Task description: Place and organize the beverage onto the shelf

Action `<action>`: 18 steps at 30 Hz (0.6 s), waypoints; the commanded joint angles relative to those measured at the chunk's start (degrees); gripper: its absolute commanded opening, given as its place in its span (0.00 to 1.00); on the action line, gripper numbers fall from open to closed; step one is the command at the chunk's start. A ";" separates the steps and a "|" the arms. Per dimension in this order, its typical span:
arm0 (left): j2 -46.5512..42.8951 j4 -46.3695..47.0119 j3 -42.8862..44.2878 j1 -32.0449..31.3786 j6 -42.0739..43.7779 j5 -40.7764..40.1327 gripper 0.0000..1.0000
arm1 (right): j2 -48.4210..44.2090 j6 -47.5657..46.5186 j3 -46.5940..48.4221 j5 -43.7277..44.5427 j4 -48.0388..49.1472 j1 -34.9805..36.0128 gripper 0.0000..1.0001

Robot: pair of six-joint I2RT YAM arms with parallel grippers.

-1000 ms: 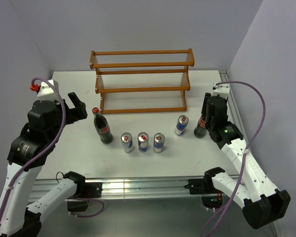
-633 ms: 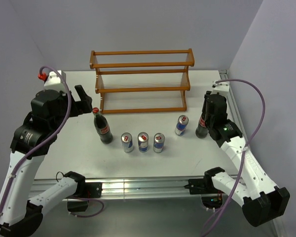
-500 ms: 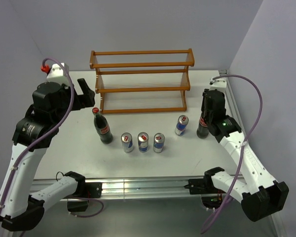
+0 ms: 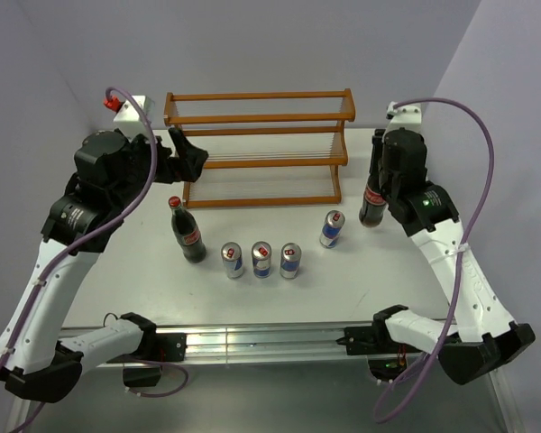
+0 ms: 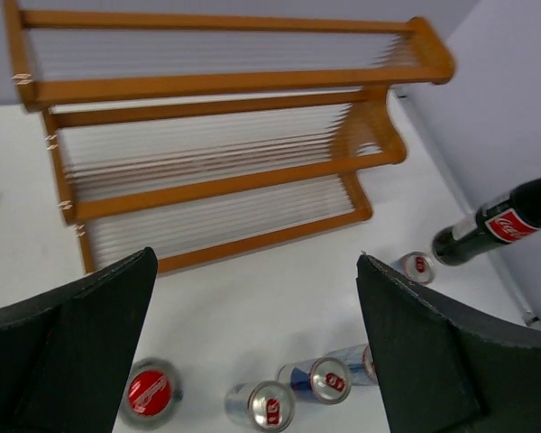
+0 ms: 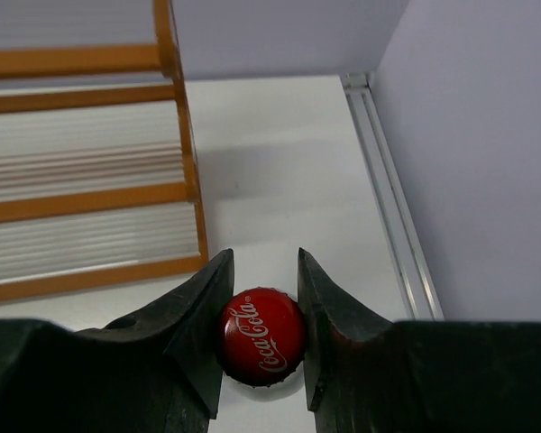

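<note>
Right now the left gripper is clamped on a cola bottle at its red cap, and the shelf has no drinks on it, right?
Not the left: the right gripper is clamped on the cola bottle at its red cap, as the right wrist view shows. The left gripper is open and empty. The shelf has no drinks on it.

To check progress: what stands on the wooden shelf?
Nothing: the shelf shows three bare levels. From above the left tool covers its left end; the left wrist view shows that bare too.
</note>
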 commanded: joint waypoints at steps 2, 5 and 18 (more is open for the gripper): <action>0.99 12.20 -1.15 -2.01 -1.02 6.85 1.00 | 0.68 -3.50 13.70 3.87 6.74 3.46 0.00; 3.10 16.08 -1.33 -6.66 -0.23 2.82 0.99 | 2.88 -3.33 20.29 4.93 3.49 5.66 0.00; 12.68 32.08 -2.21 -28.73 16.28 3.77 1.00 | 11.32 3.79 44.20 3.62 -12.07 16.47 0.00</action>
